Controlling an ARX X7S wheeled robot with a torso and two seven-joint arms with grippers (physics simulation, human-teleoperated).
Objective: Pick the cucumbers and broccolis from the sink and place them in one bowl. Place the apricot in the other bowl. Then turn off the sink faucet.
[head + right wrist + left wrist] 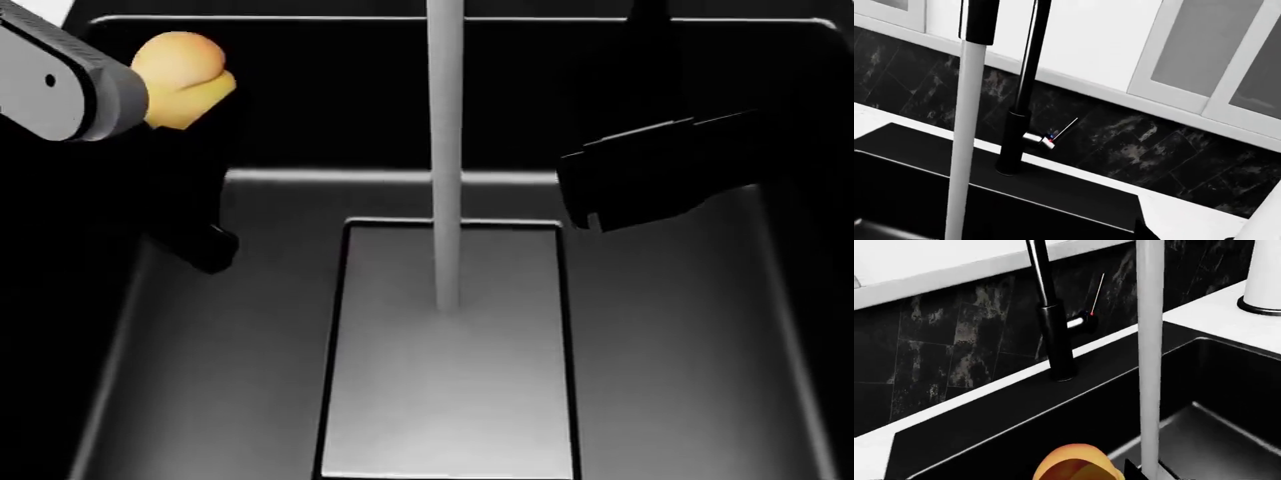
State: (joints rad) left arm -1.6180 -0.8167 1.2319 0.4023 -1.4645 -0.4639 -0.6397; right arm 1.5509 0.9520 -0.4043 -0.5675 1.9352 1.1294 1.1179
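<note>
An orange apricot (180, 68) hangs above the sink's (667, 350) rear left part, beside my grey left arm (60, 80). In the left wrist view the apricot (1077, 465) fills the spot between the jaws, so my left gripper (1081, 477) is shut on it. My right gripper (627, 190) is a dark shape over the sink's right side; how its fingers stand does not show. The black faucet (1054, 335) has a thin lever handle (1093, 300), and water (446, 150) pours from it. Cucumbers, broccolis and bowls are out of view.
The basin floor (454, 400) shows no produce. A white counter (1214, 310) runs along the sink's rim, with a white vessel on a dark base (1264, 280) on it. A dark tiled wall (1154, 145) and white cabinets (1201, 55) stand behind the faucet (1017, 130).
</note>
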